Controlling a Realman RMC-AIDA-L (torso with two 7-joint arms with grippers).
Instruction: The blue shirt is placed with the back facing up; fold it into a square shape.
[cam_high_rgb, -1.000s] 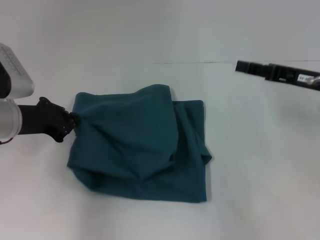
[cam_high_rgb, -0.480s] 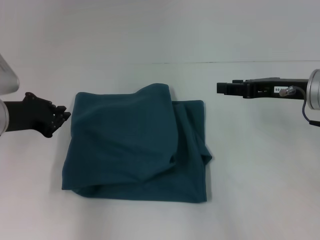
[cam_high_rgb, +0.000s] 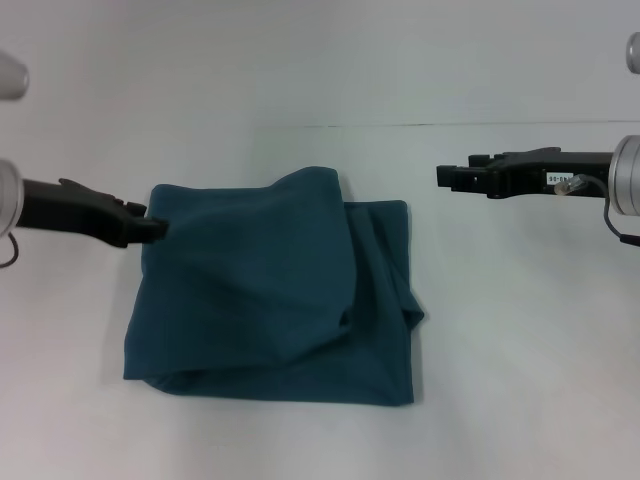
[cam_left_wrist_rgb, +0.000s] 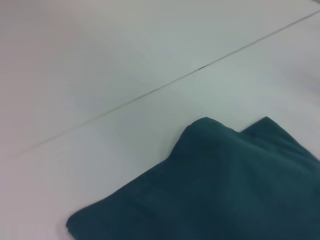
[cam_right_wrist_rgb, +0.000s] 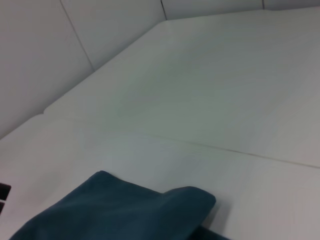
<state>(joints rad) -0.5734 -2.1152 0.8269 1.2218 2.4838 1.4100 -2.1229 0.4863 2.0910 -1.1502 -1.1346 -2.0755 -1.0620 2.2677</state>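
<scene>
We saw the blue shirt (cam_high_rgb: 275, 290) lying folded mid-counter (cam_high_rgb: 520, 350); our left end effector (cam_high_rgb: 150, 227) hovered above its far-left corner, right end effector (cam_high_rgb: 445, 176) hovered apart; grips indiscernible.

Left gripper (cam_high_rgb: 150, 227) tip hovers over the upper-left edge of the blue shirt (cam_high_rgb: 275, 290); finger state unreadable. Right gripper (cam_high_rgb: 445, 177) seen edge-on, finger gap indiscernible. Both wrist views crop the shirt at the frame bottom. Folded layers hide sleeves and collar.
</scene>
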